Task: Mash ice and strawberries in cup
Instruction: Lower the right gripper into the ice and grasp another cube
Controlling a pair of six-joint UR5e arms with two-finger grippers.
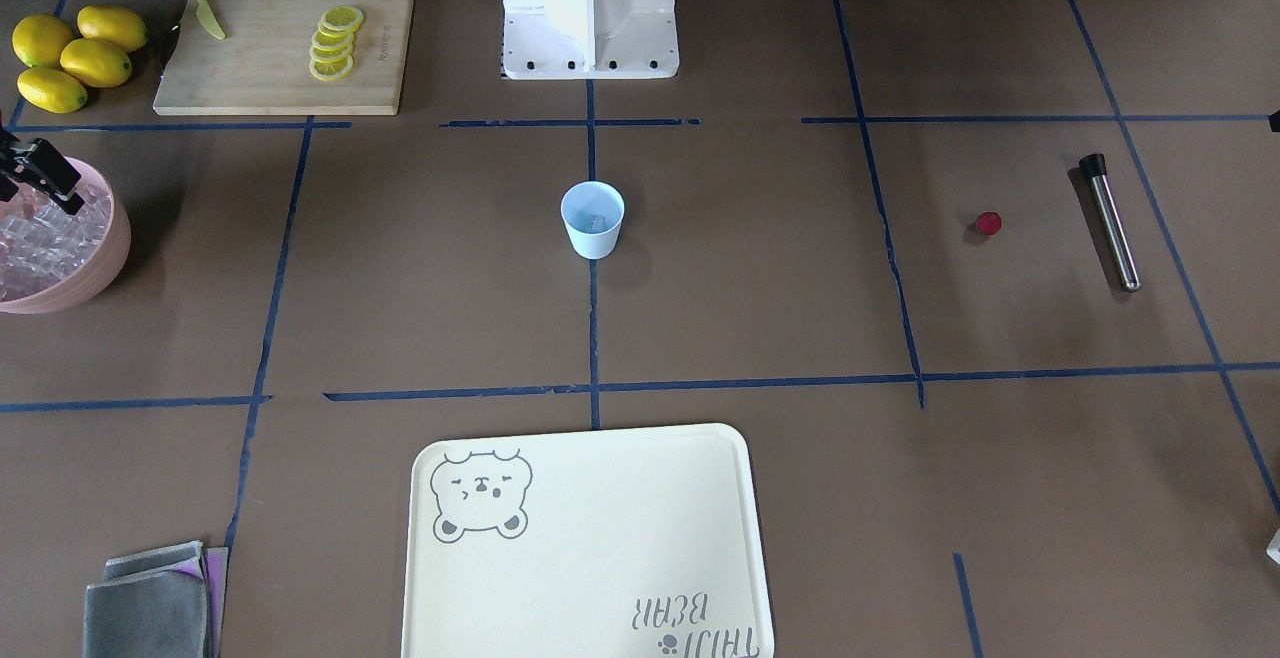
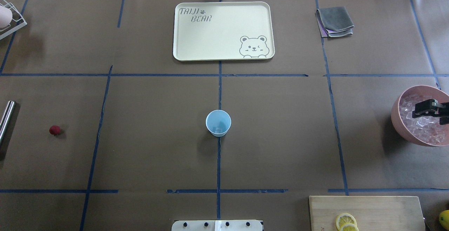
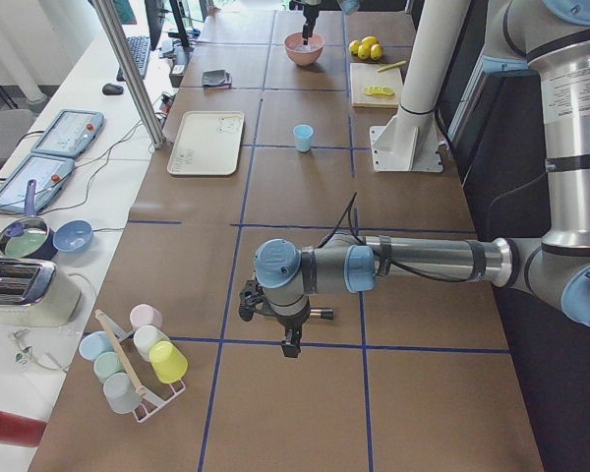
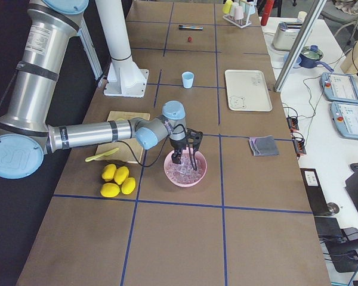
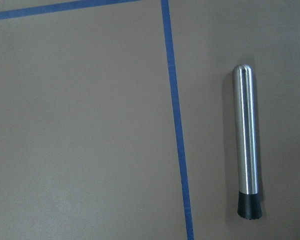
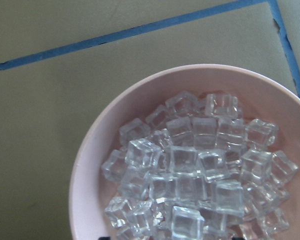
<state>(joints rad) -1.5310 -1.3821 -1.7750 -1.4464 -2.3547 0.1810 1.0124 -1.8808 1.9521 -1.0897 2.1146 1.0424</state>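
The pale-blue cup [image 2: 218, 123] stands upright at the table's middle, with a little clear ice [image 1: 597, 222] inside it. A small red strawberry [image 2: 54, 130] lies on the table far to the left, beside a steel muddler [image 5: 247, 145] with a black tip. The pink bowl [image 2: 398, 118] on the right is full of ice cubes [image 6: 190, 175]. My right gripper [image 2: 415, 111] hangs open just over the bowl's ice, holding nothing. My left gripper [image 3: 291, 344] hovers above the table near the muddler. It shows only in the left side view, and it is open.
A cutting board [image 1: 285, 88] with lemon slices and a green knife lies beside whole lemons [image 1: 70, 58]. A cream bear tray [image 1: 585, 538] and folded grey cloths [image 1: 150, 603] sit at the far side. A cup rack [image 3: 138, 359] stands at the left end.
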